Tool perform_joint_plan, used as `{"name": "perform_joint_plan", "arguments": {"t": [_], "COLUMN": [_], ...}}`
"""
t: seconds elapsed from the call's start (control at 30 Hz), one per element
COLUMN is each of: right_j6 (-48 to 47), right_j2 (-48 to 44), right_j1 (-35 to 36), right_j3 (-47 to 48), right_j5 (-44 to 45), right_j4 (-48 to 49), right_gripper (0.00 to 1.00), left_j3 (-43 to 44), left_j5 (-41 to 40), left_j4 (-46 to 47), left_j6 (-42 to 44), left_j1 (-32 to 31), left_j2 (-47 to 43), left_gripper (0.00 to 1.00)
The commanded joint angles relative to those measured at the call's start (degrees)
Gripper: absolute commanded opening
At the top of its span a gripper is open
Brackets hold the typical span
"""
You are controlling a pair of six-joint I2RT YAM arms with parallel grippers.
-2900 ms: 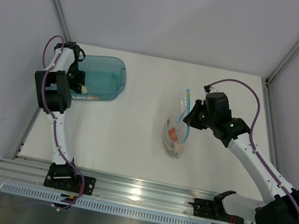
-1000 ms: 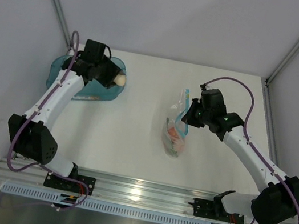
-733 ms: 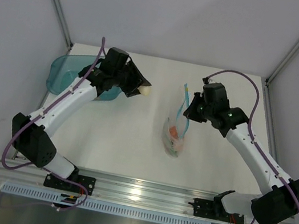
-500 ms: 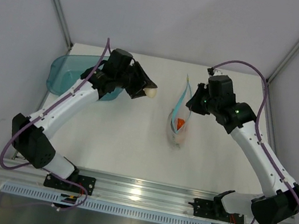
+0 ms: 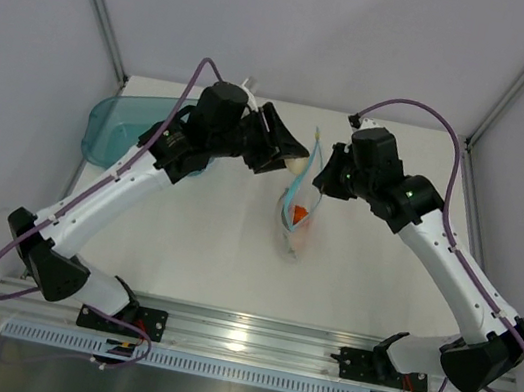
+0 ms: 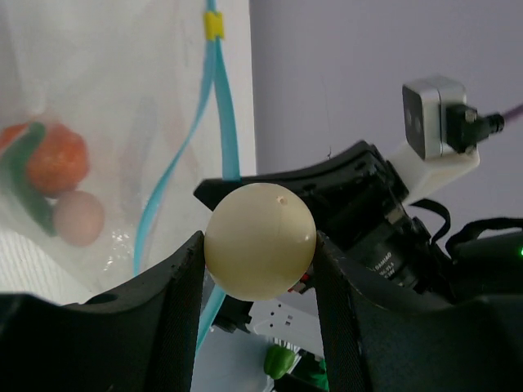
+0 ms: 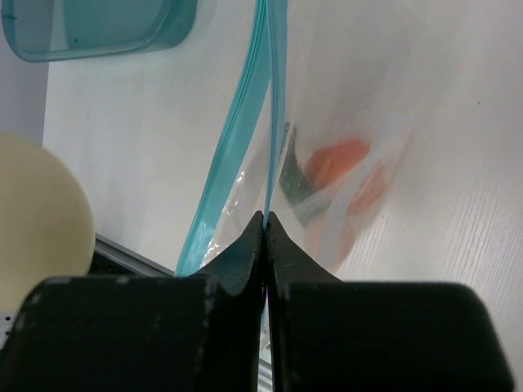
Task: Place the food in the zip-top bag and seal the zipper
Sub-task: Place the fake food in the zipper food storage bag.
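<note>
Both arms extended inward; left fingers (image 6: 176, 314) grasping cream egg (image 6: 260, 240) beside bag (image 5: 294, 234); right fingers (image 7: 235, 263) clenched on zipper (image 7: 263, 98).

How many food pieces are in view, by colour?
Cream-white round ball, in the left gripper: 1
Orange round fruit, in the clear plastic bag: 1
Slim green vegetable, in the bag: 1
Pale pink egg-like lump, in the bag: 1
Total: 4

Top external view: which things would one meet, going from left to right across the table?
teal tub → cream egg → right arm
</note>
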Motion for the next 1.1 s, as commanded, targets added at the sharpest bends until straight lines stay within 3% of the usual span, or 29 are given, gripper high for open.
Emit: {"name": "perform_joint_plan", "arguments": {"t": [0.0, 0.33, 0.63, 0.77, 1.07], "right_j6": [1.9, 5.5, 7.7, 7.8, 8.1], "right_j2": [-0.3, -3.1, -4.2, -4.2, -4.9], "right_j1": [0.5, 0.6, 0.6, 0.6, 0.6], "right_j3": [0.6, -1.1, -2.3, -2.5, -3.9], "right_j5": [2.5, 2.0, -0.2, -0.2, -0.2], "right_j4": [0.1, 2.2, 4.0, 3.9, 4.7], "right_gripper": [0.0, 0.0, 0.0, 0.0, 0.0], "left_j3": [1.6, -3.0, -4.7, -4.8, -4.8], "left_j5": [-0.2, -8.6, -16.5, -15.5, -13.6], "left_j4": [-0.2, -3.8, -5.6, -6.4, -5.7], "left_j6": [2.1, 5.7, 7.3, 7.1, 8.4], "left_j1": [-2.8, -10.7, -13.8, -13.8, -14.0], "left_j2": [-0.9, -1.1, -0.1, 1.1, 2.5], "left_gripper": [0.01, 0.01, 0.01, 0.21, 0.52]}}
